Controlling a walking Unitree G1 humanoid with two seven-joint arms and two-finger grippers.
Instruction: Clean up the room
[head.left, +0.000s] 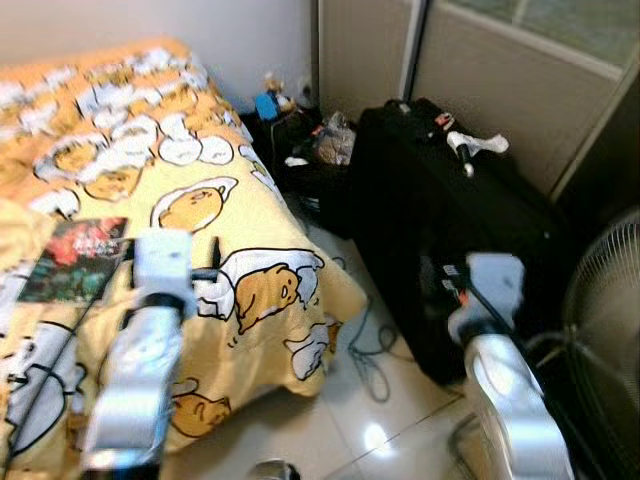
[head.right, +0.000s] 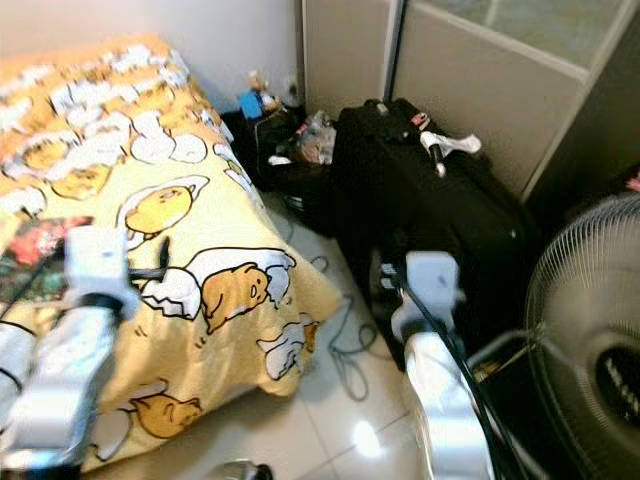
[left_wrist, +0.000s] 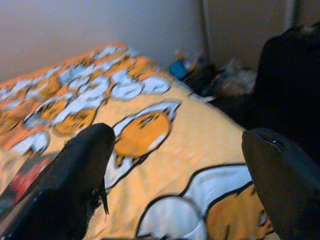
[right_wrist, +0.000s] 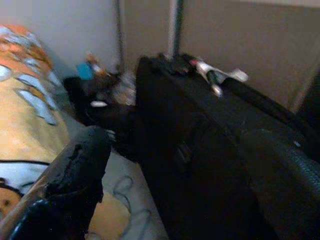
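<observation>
Quilt (head.left: 200, 160), soft yellow; boxy black suitcase (head.left: 440, 220).

We see home bedroom. Bed (head.left: 250, 215) with yellow cartoon-print cover, book (head.left: 75, 258) lying on it. Black suitcase (head.left: 440, 220) standing on glossy tiled floor (head.left: 330, 420), beside it standing fan (head.right: 590, 350). Small clutter (head.left: 310, 140) in corner by sliding door (head.left: 500, 70), loose cables (head.left: 370, 350) on floor.

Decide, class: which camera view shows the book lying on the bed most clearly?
The left eye view: the book lies whole on the yellow bedspread, its dark cover with red visible beside the left arm. The right eye view cuts it at the picture's edge, partly behind the arm. The left wrist view catches a blurred corner behind one finger.
</observation>
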